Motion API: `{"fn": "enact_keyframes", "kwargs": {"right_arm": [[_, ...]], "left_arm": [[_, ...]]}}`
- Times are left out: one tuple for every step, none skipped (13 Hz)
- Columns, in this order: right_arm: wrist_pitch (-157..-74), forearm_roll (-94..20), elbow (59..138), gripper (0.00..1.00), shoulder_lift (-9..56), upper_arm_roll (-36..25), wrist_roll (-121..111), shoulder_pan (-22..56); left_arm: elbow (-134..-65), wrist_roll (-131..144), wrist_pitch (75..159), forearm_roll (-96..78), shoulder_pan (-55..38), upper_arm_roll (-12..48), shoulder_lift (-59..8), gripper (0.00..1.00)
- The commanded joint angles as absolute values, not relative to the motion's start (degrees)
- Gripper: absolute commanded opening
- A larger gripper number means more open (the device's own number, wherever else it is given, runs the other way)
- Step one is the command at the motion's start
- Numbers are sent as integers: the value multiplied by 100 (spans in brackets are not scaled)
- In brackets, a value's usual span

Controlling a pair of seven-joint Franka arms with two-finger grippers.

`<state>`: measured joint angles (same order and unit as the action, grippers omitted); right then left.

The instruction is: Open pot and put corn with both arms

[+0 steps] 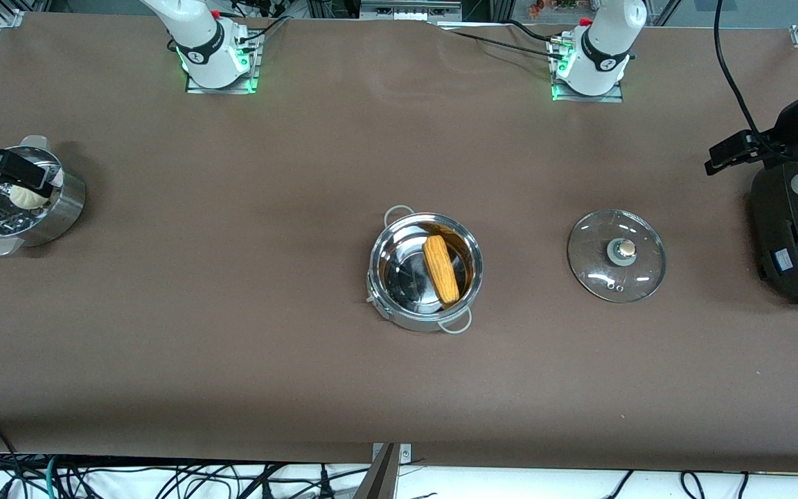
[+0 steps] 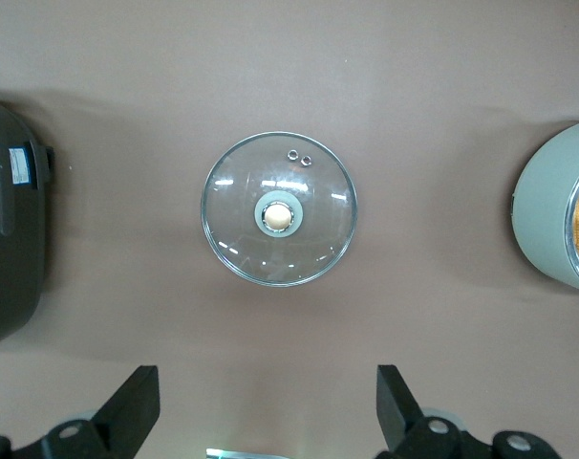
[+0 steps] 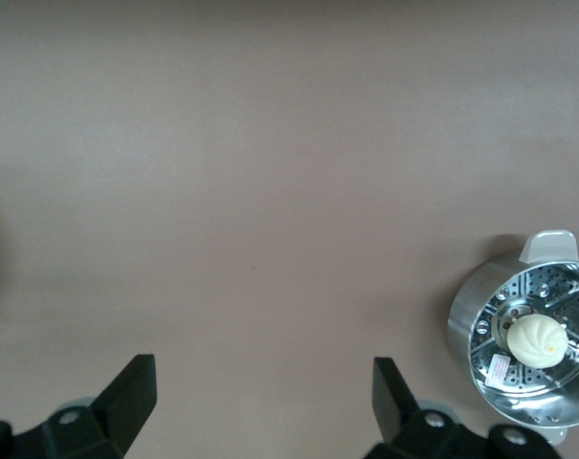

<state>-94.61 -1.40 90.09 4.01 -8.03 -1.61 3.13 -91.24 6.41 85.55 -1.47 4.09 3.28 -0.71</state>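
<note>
My left gripper point(image 2: 266, 406) and right gripper point(image 3: 261, 402) hang spread and empty; corn point(image 1: 440, 269) lies in the pot point(image 1: 426, 272), lid point(image 1: 616, 255) off, so I park both arms clear

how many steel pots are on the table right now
2: the pot holding the corn mid-table, and the steamer with a bun at the right arm's end.

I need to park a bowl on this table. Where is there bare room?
Widest bare stretch: between the steamer and the pot. The strip nearer the camera than pot and lid is also bare. Tightest: the gap from lid to the dark appliance, and the pot-to-lid gap.
</note>
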Motion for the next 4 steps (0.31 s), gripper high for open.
{"fn": "enact_keyframes", "kwargs": {"right_arm": [[-9264,-106,8789,100,475,-756,-343,255],[-9264,-71,8798,100,475,-686,-343,194],[-9255,-70,8807,100,466,-581,-343,89],[-9255,-70,8807,100,466,-571,-343,70]], "left_arm": [[-8947,703,8420,-211,404,334,-141,100],[-8947,703,8420,-211,404,334,-141,100],[-8947,703,8420,-211,404,334,-141,100],[-8947,703,8420,-211,404,334,-141,100]]}}
